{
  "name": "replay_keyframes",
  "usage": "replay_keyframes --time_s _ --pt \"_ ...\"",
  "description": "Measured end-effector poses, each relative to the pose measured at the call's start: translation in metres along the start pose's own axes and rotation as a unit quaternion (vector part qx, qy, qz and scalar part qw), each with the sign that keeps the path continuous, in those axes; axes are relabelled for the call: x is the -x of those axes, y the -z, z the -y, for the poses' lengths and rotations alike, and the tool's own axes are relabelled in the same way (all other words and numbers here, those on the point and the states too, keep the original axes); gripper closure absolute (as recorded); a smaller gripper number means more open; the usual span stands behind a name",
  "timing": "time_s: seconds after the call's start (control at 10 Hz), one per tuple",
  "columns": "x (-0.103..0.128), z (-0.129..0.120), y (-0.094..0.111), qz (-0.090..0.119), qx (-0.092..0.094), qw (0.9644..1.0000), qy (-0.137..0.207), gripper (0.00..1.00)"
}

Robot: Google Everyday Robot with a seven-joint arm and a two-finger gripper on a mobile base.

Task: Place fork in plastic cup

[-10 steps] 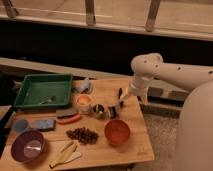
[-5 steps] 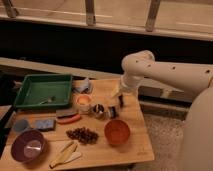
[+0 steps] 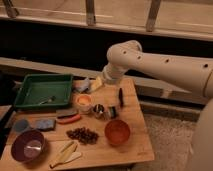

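Note:
The fork is small and silvery and lies inside the green tray at the table's left. The plastic cup is a small dull blue-grey cup at the left edge, in front of the tray and behind the purple bowl. My gripper is at the end of the white arm that reaches in from the right. It hangs over the back middle of the table, right of the tray and well away from both fork and cup. It holds nothing I can see.
An orange cup and a shiny metal cup stand mid-table, with a black-handled tool to their right. An orange bowl, dark small pieces, a yellow banana, a blue sponge and a red tool lie in front.
The arm has swung left across the back of the table, bringing the gripper closer to the green tray. The objects on the table have not moved.

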Motion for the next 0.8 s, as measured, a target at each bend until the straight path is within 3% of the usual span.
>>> replay_keyframes --time_s 0.2,0.5,0.8 --pt "0.005 -0.019 0.010 0.009 0.026 0.9994 0.021 0.20" --pt "0.003 -0.017 0.011 0.009 0.023 0.9995 0.022 0.20" --pt "0.023 -0.025 -0.001 0.036 0.010 0.9989 0.030 0.20"
